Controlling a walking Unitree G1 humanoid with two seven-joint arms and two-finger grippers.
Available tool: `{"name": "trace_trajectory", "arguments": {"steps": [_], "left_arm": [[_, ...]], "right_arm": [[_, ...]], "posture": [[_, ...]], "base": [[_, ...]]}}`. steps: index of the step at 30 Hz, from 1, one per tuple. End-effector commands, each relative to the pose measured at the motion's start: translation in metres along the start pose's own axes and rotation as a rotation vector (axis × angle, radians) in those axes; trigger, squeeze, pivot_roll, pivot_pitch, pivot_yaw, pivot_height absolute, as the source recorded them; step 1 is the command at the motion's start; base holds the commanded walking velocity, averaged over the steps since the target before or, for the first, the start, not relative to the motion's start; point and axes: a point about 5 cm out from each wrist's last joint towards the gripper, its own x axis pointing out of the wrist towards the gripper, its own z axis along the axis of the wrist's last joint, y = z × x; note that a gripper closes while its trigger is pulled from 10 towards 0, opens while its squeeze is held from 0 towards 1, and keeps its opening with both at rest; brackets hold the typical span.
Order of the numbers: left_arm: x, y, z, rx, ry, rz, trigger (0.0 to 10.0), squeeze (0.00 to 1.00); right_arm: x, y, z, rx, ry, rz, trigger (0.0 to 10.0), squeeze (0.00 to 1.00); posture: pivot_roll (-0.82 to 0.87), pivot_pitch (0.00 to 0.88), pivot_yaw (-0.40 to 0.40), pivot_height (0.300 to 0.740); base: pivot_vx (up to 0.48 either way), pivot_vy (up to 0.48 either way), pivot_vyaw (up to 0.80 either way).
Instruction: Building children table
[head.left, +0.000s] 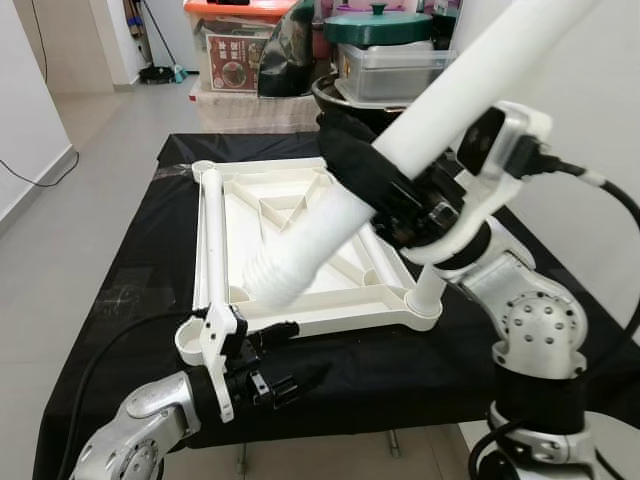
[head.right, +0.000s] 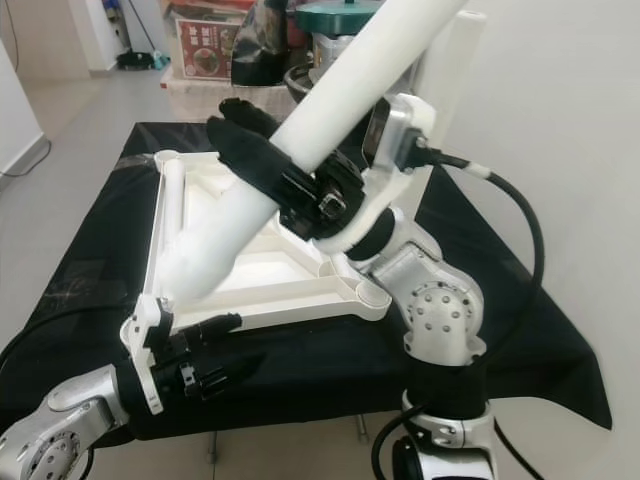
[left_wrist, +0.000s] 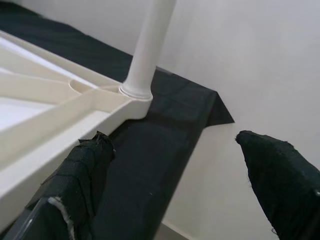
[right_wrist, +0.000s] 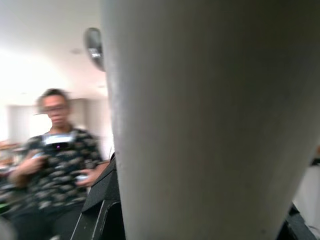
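A tabletop (head.left: 120, 270) draped in black cloth carries a white plastic children's table top (head.left: 300, 245), inverted so that its ribbed underside faces up; it lies across the middle of the tabletop, reaching from near the far edge to near the near edge. One white leg (head.left: 213, 235) lies along its left side, and another leg (left_wrist: 147, 47) stands upright in the socket at its near right corner. The right hand (head.right: 285, 185) is closed around a long white tube leg (head.left: 400, 150), held tilted above the inverted piece with its ribbed end pointing down toward the near left. The left hand (head.left: 270, 385) hangs at the near edge of the tabletop, fingers (left_wrist: 80, 175) spread apart and gripping nothing. Beyond the far edge stand stacked storage boxes (head.left: 235, 50) and a lidded pot (head.left: 378, 25) on a raised, covered surface (head.left: 90, 130); a white wall (head.left: 590, 90) runs along the right. A blurred person (right_wrist: 57, 150) appears in the right wrist view.
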Motion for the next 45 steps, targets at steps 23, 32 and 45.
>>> {"name": "trace_trajectory", "arguments": {"steps": [23, 32, 45], "left_arm": [[-0.003, -0.01, 0.015, -0.058, 0.001, -0.121, 10.0, 0.0], [-0.007, -0.013, 0.034, -0.071, -0.042, -0.184, 10.0, 0.0], [-0.014, -0.02, 0.029, -0.04, 0.08, -0.271, 10.0, 0.0]], "right_arm": [[-0.005, 0.023, -0.013, 0.113, 0.083, 0.182, 0.0, 0.0], [-0.025, -0.007, -0.028, 0.062, 0.248, -0.055, 0.0, 0.0], [-0.035, -0.016, -0.022, 0.046, 0.229, -0.113, 0.0, 0.0]], "posture": [[0.04, 0.0, -0.05, 0.74], [0.04, 0.0, -0.05, 0.74], [0.04, 0.0, -0.048, 0.74]], "base": [[0.0, 0.0, 0.0], [0.0, 0.0, 0.0], [0.0, 0.0, 0.0]]}}
